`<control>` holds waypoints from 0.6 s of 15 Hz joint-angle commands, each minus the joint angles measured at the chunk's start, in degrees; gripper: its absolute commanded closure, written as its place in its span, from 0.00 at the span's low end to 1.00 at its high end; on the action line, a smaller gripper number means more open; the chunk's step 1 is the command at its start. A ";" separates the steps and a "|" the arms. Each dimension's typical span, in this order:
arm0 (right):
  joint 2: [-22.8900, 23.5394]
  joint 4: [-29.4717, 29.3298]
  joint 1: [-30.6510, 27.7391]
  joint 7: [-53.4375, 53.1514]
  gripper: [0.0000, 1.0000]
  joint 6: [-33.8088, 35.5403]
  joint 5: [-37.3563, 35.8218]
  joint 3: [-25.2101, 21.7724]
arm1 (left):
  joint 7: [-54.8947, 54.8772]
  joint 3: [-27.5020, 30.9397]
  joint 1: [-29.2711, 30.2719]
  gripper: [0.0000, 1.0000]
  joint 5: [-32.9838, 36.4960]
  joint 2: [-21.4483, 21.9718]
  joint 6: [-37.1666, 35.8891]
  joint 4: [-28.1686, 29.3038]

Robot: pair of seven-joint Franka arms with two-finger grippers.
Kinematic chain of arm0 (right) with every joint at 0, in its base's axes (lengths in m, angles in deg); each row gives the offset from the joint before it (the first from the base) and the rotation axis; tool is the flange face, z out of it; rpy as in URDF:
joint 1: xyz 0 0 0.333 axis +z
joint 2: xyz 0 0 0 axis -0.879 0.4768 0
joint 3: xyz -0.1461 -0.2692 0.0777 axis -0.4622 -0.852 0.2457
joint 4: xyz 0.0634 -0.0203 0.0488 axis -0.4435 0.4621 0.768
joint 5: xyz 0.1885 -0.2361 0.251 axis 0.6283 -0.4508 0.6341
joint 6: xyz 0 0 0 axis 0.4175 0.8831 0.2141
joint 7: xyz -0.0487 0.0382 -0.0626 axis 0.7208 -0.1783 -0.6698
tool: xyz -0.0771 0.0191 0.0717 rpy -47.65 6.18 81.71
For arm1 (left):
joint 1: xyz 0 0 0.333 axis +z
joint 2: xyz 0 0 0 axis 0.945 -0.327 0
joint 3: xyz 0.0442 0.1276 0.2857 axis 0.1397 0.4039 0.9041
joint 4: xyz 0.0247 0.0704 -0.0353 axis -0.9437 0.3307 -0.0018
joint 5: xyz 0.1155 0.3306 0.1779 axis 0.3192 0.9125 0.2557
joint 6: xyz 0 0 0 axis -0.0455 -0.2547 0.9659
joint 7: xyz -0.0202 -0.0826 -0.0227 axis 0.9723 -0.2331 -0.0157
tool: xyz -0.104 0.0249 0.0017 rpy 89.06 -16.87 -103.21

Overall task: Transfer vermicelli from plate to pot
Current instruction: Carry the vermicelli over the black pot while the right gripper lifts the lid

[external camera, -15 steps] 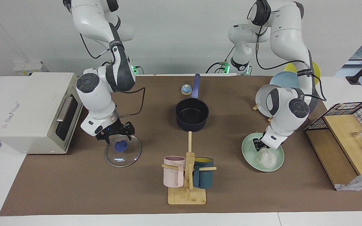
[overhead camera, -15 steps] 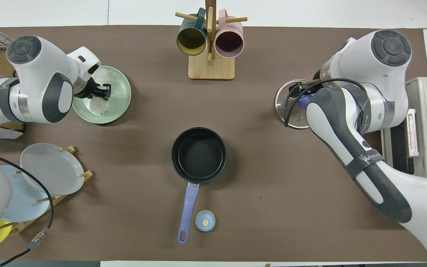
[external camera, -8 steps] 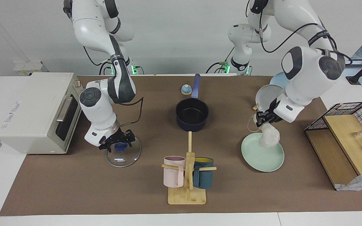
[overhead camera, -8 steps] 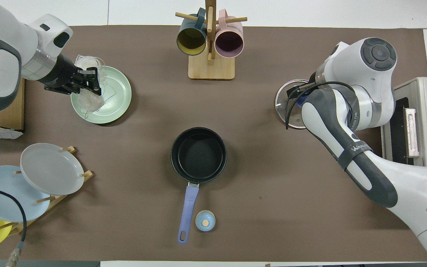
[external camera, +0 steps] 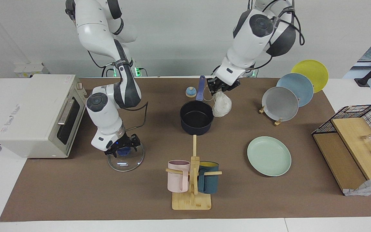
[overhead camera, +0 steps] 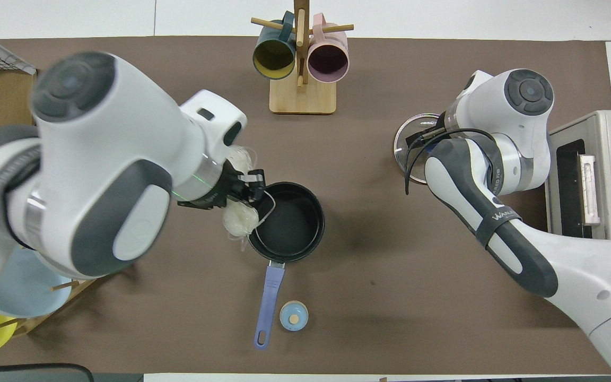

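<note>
We see the left gripper (external camera: 221, 87) pinching the vermicelli (external camera: 221, 103) in the air at the pot (external camera: 197, 118) rim mid-table, the plate (external camera: 269, 156) already bare, the drop left, while the right gripper (external camera: 123, 148), grip unreadable, is at the glass lid (external camera: 126, 161).

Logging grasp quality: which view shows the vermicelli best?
The facing view: the vermicelli hangs whole from the left gripper beside the pot. Overhead, the vermicelli shows only partly, with the arm covering much of it.
</note>
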 commanded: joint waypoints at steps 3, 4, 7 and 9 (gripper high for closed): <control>0.09 0.74 -0.81 2.08 0.05 -0.87 -0.80 0.37 | 2.60 1.09 -5.01 1.00 -1.53 0.96 12.82 12.92; 0.09 0.74 -0.81 2.08 0.07 -0.52 -0.89 0.28 | 2.60 1.09 -5.45 1.00 -1.53 0.35 13.70 13.28; 0.09 0.65 -0.90 2.17 0.18 -0.35 -1.76 0.28 | 2.60 1.18 -5.46 1.00 -1.53 -1.67 16.77 14.16; 0.09 0.56 -1.07 2.26 0.22 0.00 -1.95 0.28 | 2.69 1.18 -5.81 1.00 -1.45 -4.13 19.23 14.16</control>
